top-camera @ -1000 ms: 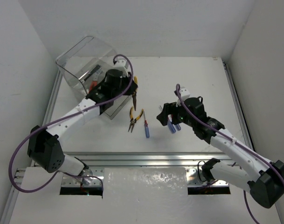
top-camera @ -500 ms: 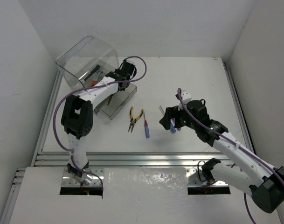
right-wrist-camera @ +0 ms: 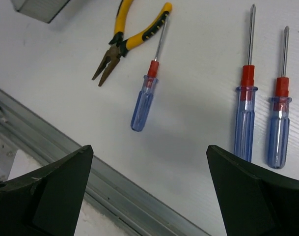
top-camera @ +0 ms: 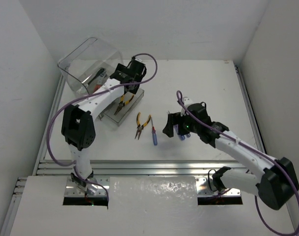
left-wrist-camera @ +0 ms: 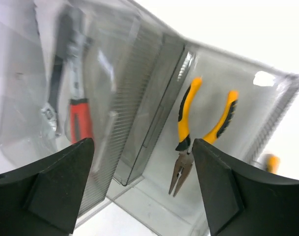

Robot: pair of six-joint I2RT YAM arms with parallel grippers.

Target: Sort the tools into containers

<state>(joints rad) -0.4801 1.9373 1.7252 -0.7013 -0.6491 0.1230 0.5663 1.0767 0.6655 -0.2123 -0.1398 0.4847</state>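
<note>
The clear box lies at the table's back left, with a clear tray in front of it. My left gripper hangs open over that tray, holding nothing. One pair of yellow-handled pliers lies in the tray below the open left gripper. Behind the clear wall are a red-handled tool and a silver wrench. My right gripper is open above the table. Ahead of it lie a second pair of yellow pliers and three blue-handled screwdrivers.
A metal rail runs along the table's near edge, just under my right gripper. White walls close in the table on the left, back and right. The right arm stretches across the near right of the table.
My left gripper has opened and let go of the yellow pliers, which now lie in the tray. The right gripper has moved slightly down toward the table.
</note>
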